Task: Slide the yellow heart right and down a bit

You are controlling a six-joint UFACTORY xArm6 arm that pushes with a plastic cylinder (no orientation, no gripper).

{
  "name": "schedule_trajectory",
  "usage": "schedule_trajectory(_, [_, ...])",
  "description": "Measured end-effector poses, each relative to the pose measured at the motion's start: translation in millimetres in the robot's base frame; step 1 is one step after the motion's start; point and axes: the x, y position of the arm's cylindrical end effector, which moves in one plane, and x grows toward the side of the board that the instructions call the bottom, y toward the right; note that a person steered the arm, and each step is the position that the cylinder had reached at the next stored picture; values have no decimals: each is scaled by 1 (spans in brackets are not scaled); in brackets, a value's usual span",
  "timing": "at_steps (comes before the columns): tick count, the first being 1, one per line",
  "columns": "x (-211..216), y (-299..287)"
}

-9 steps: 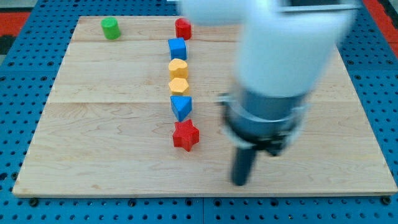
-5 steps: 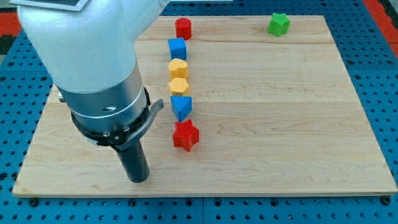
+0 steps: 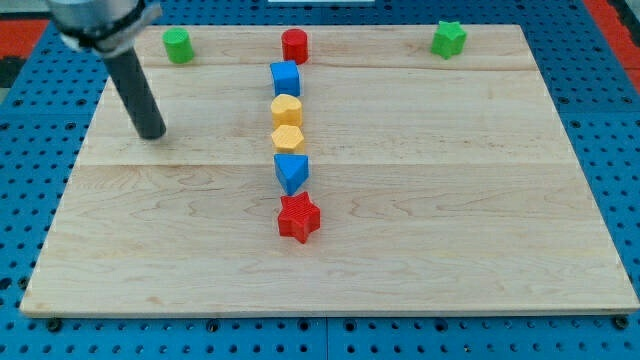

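Now, you have no jaws to open or close, only a dark rod; my tip (image 3: 152, 134) rests on the wooden counter (image 3: 450, 200), well to the view's left of the column. The yellow heart-shaped block (image 3: 286, 108), likely the 3rd down, sits just above the yellow hexagon block (image 3: 287, 137). Meet its left face, push right first, then down

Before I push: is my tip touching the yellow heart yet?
No. My tip stands apart at the view's left; the yellow heart sits in the centre column.
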Motion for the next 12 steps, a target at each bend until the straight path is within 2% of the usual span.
schedule_trajectory(1, [-13, 1])
schedule_trajectory(3, [-13, 1])
schedule_trajectory(4, [-15, 29])
schedule_trajectory(7, [-11, 235])
schedule_trajectory(8, [-11, 332])
schedule_trajectory(9, [-26, 290])
schedule_trajectory(10, [-28, 209])
schedule_trajectory(11, [8, 214])
schedule_trajectory(12, [9, 308])
